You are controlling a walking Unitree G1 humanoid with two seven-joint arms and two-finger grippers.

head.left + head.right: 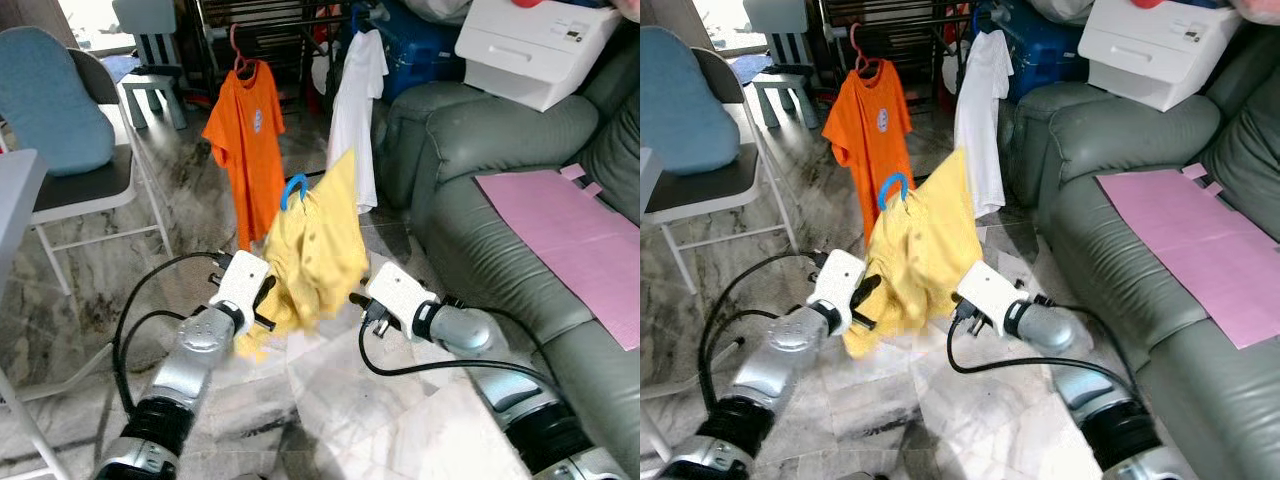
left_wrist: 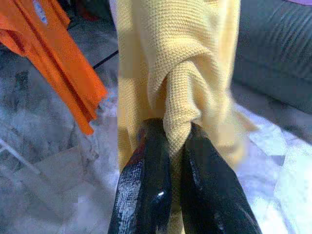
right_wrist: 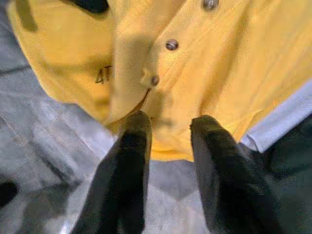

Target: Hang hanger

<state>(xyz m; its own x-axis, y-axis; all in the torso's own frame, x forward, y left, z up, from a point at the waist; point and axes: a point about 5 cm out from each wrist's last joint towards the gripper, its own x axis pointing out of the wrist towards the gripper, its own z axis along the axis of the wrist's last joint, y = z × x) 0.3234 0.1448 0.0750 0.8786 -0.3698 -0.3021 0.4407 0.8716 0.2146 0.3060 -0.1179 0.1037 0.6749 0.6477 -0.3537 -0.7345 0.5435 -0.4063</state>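
A yellow buttoned shirt (image 1: 315,250) on a blue hanger (image 1: 293,187) hangs in mid-air above the marble floor, between my two arms. My left gripper (image 1: 268,300) is shut on a bunched fold of the shirt (image 2: 180,73) at its left lower side, the cloth pinched between the black fingers (image 2: 146,185). Just right of the shirt, my right gripper (image 1: 358,300) is open, and its tips (image 3: 168,126) reach the shirt's lower hem (image 3: 219,58) near the buttons. An orange shirt (image 1: 248,130) and a white shirt (image 1: 355,110) hang on the dark rack (image 1: 260,30) behind.
A green sofa (image 1: 480,200) with a pink sheet (image 1: 575,235) and a white box (image 1: 540,45) runs along the right. A folding chair with a blue cushion (image 1: 60,120) stands at the left, with a small stool (image 1: 150,80) behind it. Black cables loop from both wrists.
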